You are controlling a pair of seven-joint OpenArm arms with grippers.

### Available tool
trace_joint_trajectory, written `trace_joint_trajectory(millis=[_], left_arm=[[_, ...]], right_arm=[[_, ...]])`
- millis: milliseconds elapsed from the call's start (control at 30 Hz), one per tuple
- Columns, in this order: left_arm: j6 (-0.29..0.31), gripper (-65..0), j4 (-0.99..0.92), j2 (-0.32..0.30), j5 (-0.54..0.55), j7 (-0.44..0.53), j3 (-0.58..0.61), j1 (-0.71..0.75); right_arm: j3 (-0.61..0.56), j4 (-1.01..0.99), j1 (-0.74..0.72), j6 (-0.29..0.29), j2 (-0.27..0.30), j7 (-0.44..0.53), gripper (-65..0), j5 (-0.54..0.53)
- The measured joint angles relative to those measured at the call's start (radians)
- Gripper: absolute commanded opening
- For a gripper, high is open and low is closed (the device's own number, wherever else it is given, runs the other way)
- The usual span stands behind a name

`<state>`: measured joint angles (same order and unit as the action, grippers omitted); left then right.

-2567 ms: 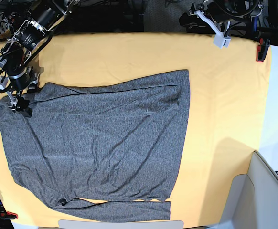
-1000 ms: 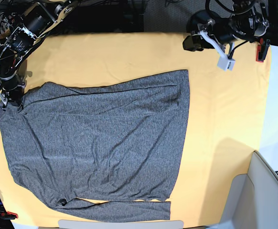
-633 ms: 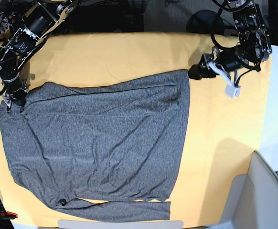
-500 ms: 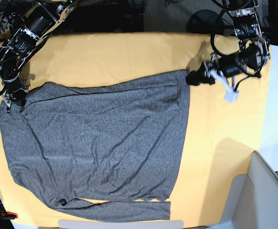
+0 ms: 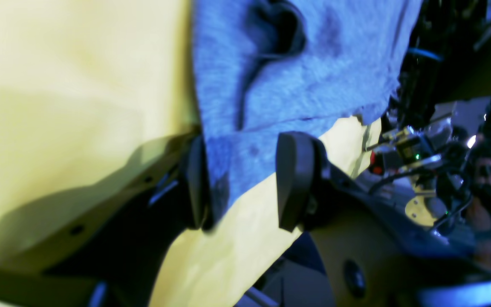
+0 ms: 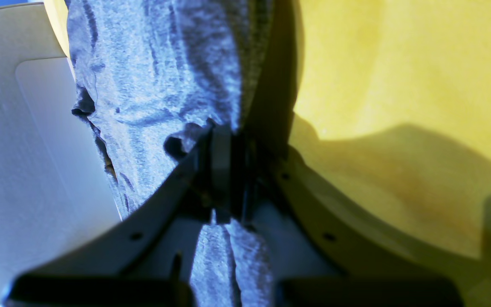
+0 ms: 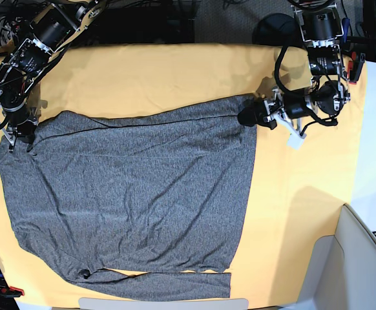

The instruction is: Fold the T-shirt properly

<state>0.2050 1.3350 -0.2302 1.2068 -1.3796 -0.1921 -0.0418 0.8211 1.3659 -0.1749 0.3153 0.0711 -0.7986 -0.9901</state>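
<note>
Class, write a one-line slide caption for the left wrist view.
Open left gripper straddles the T-shirt hem on the yellow table cloth.

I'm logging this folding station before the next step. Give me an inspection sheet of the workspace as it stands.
Surface: yellow table cloth, lightly wrinkled.
Job's things: T-shirt spread flat, one sleeve along the near edge.
Clutter: red clamp at the far corner of the cloth.
Grippers: right claw shut on the T-shirt's corner; left claw open, straddling the opposite corner's hem.
Cables: black loops on the left arm.
Surroundings: white panel beside the table; dark equipment behind.
</note>
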Motion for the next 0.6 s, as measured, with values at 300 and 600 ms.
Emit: trace_joint_trajectory(millis=[300, 600], left_arm=[[-0.007, -39.9, 0.0, 0.008, -0.003, 0.049, 0.082, -0.022], [-0.016, -49.3, -0.053, 0.048, -0.045, 0.09, 0.073, -0.064]], right_arm=[[0.0, 0.0, 0.0, 0.0, 0.0, 0.0, -65.0, 0.0], [0.0, 0.002, 0.01, -0.005, 0.0, -0.001, -65.0, -0.006]])
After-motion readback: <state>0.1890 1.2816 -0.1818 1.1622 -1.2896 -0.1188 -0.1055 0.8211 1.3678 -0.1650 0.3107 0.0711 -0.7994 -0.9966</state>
